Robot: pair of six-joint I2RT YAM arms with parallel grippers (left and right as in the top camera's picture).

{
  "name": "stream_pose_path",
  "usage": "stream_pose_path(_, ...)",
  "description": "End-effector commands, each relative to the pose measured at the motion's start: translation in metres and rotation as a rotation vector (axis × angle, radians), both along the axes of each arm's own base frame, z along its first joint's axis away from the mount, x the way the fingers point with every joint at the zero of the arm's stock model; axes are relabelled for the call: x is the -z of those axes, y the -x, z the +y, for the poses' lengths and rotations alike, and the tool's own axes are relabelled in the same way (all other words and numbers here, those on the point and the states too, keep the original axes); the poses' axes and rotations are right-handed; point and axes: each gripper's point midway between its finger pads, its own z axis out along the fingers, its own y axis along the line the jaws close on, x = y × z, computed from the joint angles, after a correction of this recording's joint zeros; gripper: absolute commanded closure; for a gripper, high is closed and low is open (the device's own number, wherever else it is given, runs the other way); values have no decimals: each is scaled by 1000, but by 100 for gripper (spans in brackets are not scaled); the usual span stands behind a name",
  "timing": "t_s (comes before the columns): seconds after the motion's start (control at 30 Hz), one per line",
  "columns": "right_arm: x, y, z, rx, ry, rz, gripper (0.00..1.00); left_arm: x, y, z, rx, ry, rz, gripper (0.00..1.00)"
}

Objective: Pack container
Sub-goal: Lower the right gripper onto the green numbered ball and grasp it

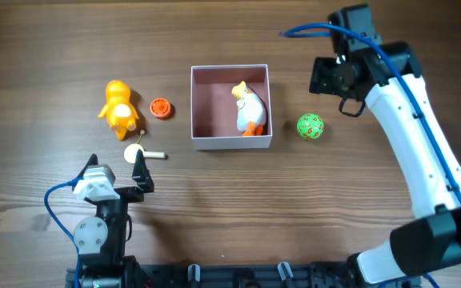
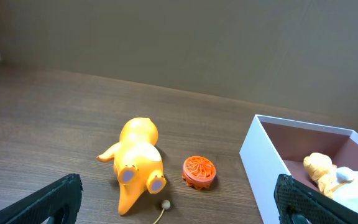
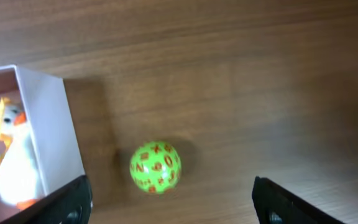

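Wide apart, the left fingers (image 2: 50, 200) show as two black ridged tips in the bottom corners of the left wrist view, with nothing between them. Overhead puts them at the near left of the wood-grain tabletop (image 1: 38, 48).

Just beyond, overhead picks out a pale round piece on a short stick (image 1: 138, 153). The wrist view catches only a small bead at its bottom edge, and I cannot tell whether it is the same thing.

Farther on, a glossy orange toy animal (image 2: 138, 165) lies flat, with a ridged orange disc (image 2: 199, 171) near its right side, not touching.

Mid-tabletop sits the container (image 1: 230, 142), with thin white walls and a matte pinkish-brown inside. A white bird toy (image 1: 248, 108) with a yellow head lies along its right wall. Both wrist views cut the box off at the frame edge.

Right of the box, apart from it, rests a green ball (image 3: 155, 167). The right wrist view shows it covered in orange numbers, which overhead blurs into specks.

At the far right, the right fingers (image 3: 291, 202) are spread and empty too.
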Motion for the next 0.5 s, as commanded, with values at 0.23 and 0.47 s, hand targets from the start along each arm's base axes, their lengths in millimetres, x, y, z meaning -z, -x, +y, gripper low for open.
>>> stream_pose_path(0.23, 89, 24, 15, -165, -81, 154, 12, 1, 0, -2, 14, -23, 0, 0)
stream_pose_path(0.47, 126, 33, 17, -205, -89, 166, 9, 1, 0, -2, 14, -23, 0, 0)
